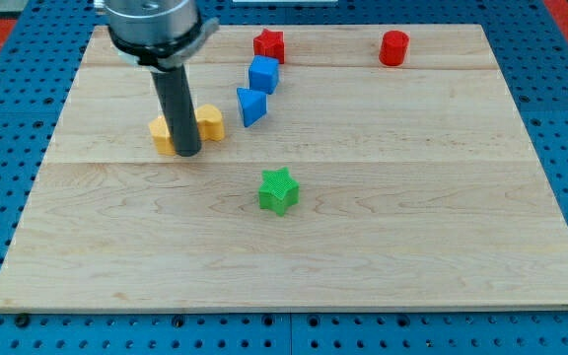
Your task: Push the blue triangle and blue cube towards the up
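Observation:
The blue cube point(263, 74) sits near the view's top, just below the red star point(269, 44). The blue triangle point(250, 106) lies right below and slightly left of the cube, close to it. My tip point(187, 153) is at the end of the dark rod, left of the blue triangle and a little lower. It stands in front of two yellow blocks point(208, 123), hiding part of them; the blocks' shapes are unclear.
A red cylinder point(393, 48) stands at the view's top right. A green star point(279, 190) lies at the centre, below the blue blocks. The wooden board point(412, 247) ends close above the red blocks.

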Available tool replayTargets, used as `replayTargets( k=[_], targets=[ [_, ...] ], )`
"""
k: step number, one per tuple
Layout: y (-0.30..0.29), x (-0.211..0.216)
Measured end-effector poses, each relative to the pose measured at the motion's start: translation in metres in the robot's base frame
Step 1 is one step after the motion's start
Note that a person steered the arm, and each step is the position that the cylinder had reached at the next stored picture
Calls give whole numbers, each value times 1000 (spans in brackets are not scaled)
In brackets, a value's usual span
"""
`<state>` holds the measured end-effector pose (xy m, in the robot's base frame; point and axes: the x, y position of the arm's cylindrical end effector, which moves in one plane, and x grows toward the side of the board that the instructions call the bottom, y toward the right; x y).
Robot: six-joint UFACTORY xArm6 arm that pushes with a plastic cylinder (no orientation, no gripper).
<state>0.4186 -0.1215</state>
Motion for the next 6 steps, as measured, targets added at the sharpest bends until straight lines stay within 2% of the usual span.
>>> replayTargets(
  k=[2, 3, 4, 5, 6],
  targets=[
    [32, -53],
    [36, -60],
    [42, -65],
    [41, -30],
    [66, -35]
  ],
)
